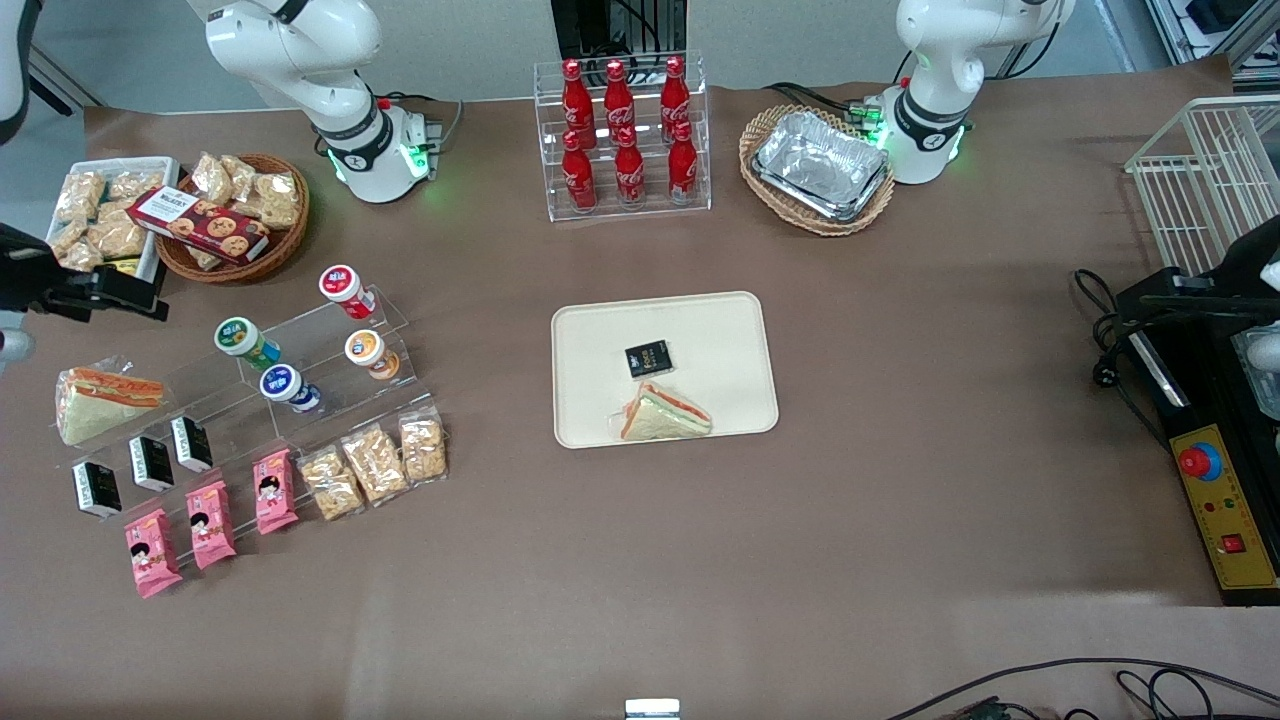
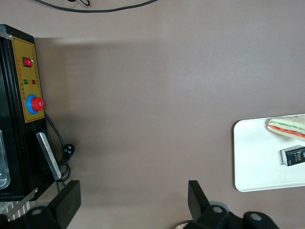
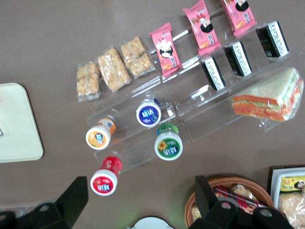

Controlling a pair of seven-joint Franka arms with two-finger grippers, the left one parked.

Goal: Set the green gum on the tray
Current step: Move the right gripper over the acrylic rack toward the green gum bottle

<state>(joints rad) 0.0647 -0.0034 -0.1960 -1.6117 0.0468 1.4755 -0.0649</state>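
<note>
The green gum, a green jar with a white lid, lies tilted on a clear stepped stand toward the working arm's end of the table. The cream tray lies mid-table and holds a black packet and a wrapped sandwich. My gripper hovers high near the snack baskets. It is open and holds nothing. The green gum sits apart from it, between the lines of its two fingers.
On the same stand, a red jar, an orange jar and a blue-lidded jar surround the gum. A wicker snack basket stands close to the gripper. Snack packets, a cola rack and foil trays also stand about.
</note>
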